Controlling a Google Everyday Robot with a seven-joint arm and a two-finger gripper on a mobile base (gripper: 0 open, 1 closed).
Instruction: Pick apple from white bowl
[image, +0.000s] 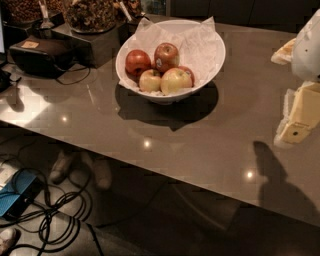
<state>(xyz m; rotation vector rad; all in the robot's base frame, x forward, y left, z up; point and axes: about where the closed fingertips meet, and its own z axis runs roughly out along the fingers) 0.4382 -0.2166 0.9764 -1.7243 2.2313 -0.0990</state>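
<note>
Only the one camera view to go on, so here's what I've got. The large white flaring bowl (218, 46) sits on the far middle of the glossy grey-brown table (150, 135), lined with crumpled white paper (200, 42) that pokes up past the far rim. The target, the red apple with yellowish streaks and a small pale sticker (166, 56), is in the bowl towards the far side, sitting highest in the pile. Touching it on its left is a darker plain red apple (137, 62). Just in front of those two are a smaller yellow-green apple (150, 80) and a bigger yellow-green apple (175, 80), side by side at the near edge, with a sliver of another red apple (189, 73) peeking out behind the bigger one. The pale yellow-and-white gripper (299, 120) hangs at the far right edge of the frame, over the table and well apart from the bowl, not touching anything. It's partly cut off by the edge, but it's fully open. Its dark shadow (272, 172) falls on the table nearer to me. In the far left corner there's a dish of brown snack mix (90, 14) on a black stand (95, 42), with a dark padded case (40, 55) to its left. Down on the floor at near left, a blue box (15, 196) lies in a tangle of black cables (60, 212).
</note>
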